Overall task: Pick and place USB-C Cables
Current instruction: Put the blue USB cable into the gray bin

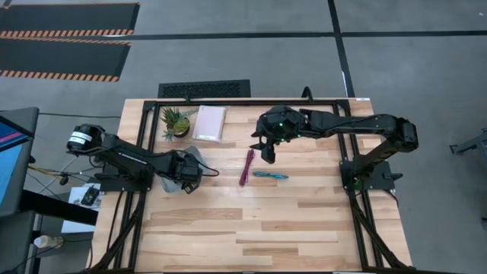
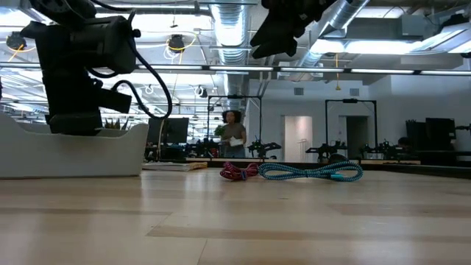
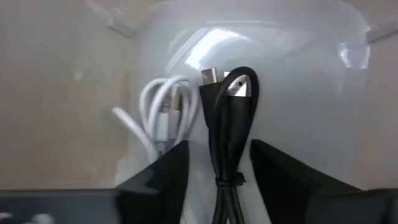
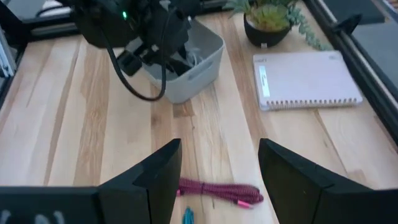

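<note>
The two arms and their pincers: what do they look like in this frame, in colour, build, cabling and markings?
Both are dark, jointed arms. The left arm carries a pale label ring at its base and loose black cables looping beside its wrist; a small green light glows on it. The right arm also shows a green light near its wrist. Each pincer has two broad, black, blunt fingers, matte and unmarked. No sleeves or lettering are legible.

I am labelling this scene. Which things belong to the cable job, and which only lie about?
Job:
- black cable, held between the left hand fingers over the tray
- white cable, in the tray
- magenta cable
- teal cable
- right hand, open above them

Lying about:
- notebook
- plant
</note>
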### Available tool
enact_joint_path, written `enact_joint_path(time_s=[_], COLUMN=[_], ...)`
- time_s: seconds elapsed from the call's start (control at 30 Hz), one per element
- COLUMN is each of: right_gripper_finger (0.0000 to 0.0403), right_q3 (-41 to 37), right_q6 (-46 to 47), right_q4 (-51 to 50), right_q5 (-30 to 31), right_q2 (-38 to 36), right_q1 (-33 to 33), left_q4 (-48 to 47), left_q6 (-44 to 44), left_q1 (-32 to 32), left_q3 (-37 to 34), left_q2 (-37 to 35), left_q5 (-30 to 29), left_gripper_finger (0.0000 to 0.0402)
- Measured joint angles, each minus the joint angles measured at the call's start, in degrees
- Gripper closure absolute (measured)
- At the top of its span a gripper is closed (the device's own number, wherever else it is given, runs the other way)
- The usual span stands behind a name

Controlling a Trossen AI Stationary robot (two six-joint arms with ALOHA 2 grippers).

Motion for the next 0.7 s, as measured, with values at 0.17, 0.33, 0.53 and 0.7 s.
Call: enact_joint_path(time_s=[0.17,0.33,0.53,0.7], right_gripper_finger=[0.0168,0.0168,0.0168,0.0168], right_q3=[0.00,0.00,-1.84,-8.93], right_q6=[0.92,4.51,8.37,10.33], right_q4=[-4.09,-12.96,-18.81,-16.19], right_q5=[0.00,1.44,7.56,8.90], right_q2=[0.00,0.02,0.02,0.05], right_q1=[0.02,0.52,4.89,8.54], left_q4=[-4.30,-9.31,-12.33,-13.52], left_q6=[-1.52,-0.87,2.71,6.48], left_q1=[0.00,0.02,0.00,-0.02], left_q3=[3.18,8.53,14.88,19.43], left_q2=[0.02,0.02,0.02,0.00], left_q5=[-0.72,-2.51,-4.32,-4.96], left_gripper_finger=[0.0167,0.0142,0.0141,0.0141])
